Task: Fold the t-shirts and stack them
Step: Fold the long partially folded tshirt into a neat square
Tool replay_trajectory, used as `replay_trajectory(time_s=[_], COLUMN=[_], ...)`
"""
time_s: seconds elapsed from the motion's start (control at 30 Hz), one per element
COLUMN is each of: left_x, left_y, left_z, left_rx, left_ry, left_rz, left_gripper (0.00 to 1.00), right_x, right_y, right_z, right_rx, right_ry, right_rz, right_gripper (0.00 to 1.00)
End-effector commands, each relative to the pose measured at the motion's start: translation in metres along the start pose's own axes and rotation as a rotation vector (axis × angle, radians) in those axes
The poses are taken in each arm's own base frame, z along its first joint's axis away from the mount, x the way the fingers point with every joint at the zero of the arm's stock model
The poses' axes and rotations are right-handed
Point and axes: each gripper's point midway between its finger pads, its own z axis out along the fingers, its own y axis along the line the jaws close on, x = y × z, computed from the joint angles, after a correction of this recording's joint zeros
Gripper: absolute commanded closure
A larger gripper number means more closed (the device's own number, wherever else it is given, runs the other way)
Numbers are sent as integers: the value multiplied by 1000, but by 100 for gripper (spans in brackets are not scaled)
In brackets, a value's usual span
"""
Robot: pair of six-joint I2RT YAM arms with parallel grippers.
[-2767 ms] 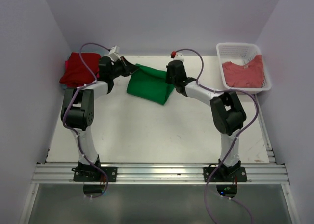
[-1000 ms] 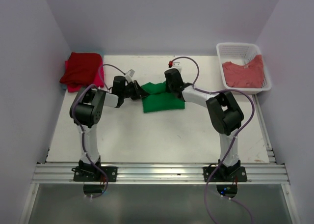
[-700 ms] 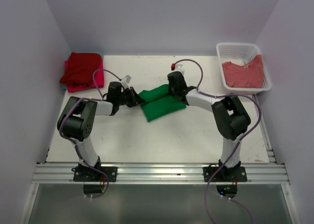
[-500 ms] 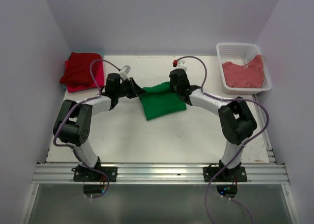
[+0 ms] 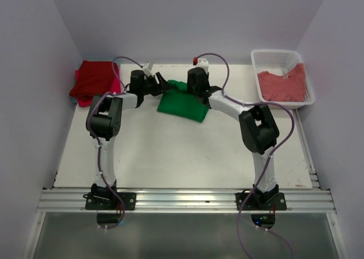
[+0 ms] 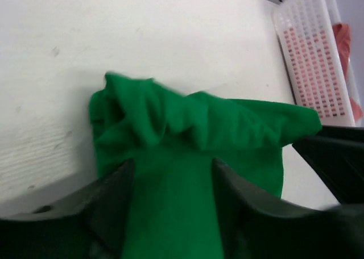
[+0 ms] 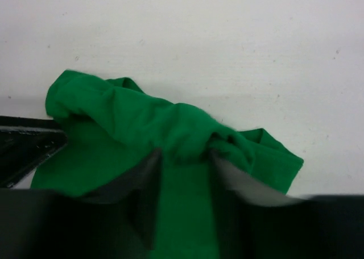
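The bright green t-shirt (image 5: pixel 183 105) lies bunched and folded on the white table (image 5: pixel 170 151), toward the back middle. My left gripper (image 5: pixel 164 88) is at its left back corner. In the left wrist view this gripper (image 6: pixel 173 182) stands open, green cloth (image 6: pixel 187 134) lying between the dark fingers (image 6: pixel 114 199). My right gripper (image 5: pixel 197 93) is at the shirt's back edge, also open (image 7: pixel 185 171) over the green cloth (image 7: pixel 142 122). A folded red t-shirt (image 5: pixel 92 78) lies on a pink one (image 5: pixel 115 88) at the back left. A salmon-red t-shirt (image 5: pixel 282 84) sits in the basket.
The white lattice basket (image 5: pixel 273 57) stands at the back right corner and also shows in the left wrist view (image 6: pixel 310 60). Pale walls close the table on three sides. The arms' bases are bolted to a metal rail (image 5: pixel 182 201) along the near edge.
Both grippers were shut on the green shirt and carried it toward the back of the table. Their jaws now stand apart and the shirt lies on the table.
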Motion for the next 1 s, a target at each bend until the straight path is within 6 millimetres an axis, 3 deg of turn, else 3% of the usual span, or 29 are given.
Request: replay_trajectory(time_s=[0.0, 0.03, 0.1, 0.13, 0.43, 0.53, 0.57, 0.6, 0.63, 0.67, 0.7, 0.77, 0.9, 0.93, 0.97], left_x=[-18, -24, -28, -37, -54, -51, -49, -51, -48, -52, -41, -36, -13, -11, -11], left_y=[13, 11, 4, -6, -55, -60, -59, -59, -57, -57, -46, -45, -35, -35, -41], left_z=[6, 2, -5, -12, -50, -58, -61, -61, -59, -55, -48, -40, -27, -26, -25], left_rx=[70, 82, 102, 112, 187, 185, 182, 181, 178, 183, 175, 200, 265, 282, 327], left_ry=[-77, -98, -132, -155, -199, -199, -198, -208, -201, -200, -158, -127, -71, -60, -56], left_rz=[-19, -10, 13, 26, 73, 81, 82, 92, 92, 96, 73, 53, 6, -12, 3], left_gripper=[34, 2, 0, 0, 0, 0, 0, 0, 0, 0, 0, 2, 9, 10, 10], right_x=[1, -11, -1, -7, -6, -8, -15, -13, -8, -13, -3, -12, -12, 2, -4], right_y=[-5, -2, -8, -9, -23, -7, 1, 10, 16, 37, 46, 58, 59, 58, 56], right_z=[4, -2, -8, -14, -30, -33, -33, -29, -28, -29, -23, -23, -1, 11, 18], right_rx=[61, 43, 44, 39, 53, -31, -79, -134, -177, -345, -426, -573, -569, -559, -555], right_ry=[8, -32, -39, -59, -83, -53, -51, -24, 17, 65, 122, 145, 148, 180, 172], right_rz=[-8, 2, -12, -3, -8, -16, -12, 3, 24, 69, 142, 235, 309, 321, 340], right_gripper=[46, 39, 25, 20, 16, 26, 65, 96, 100, 100, 100, 100, 100, 100, 100])
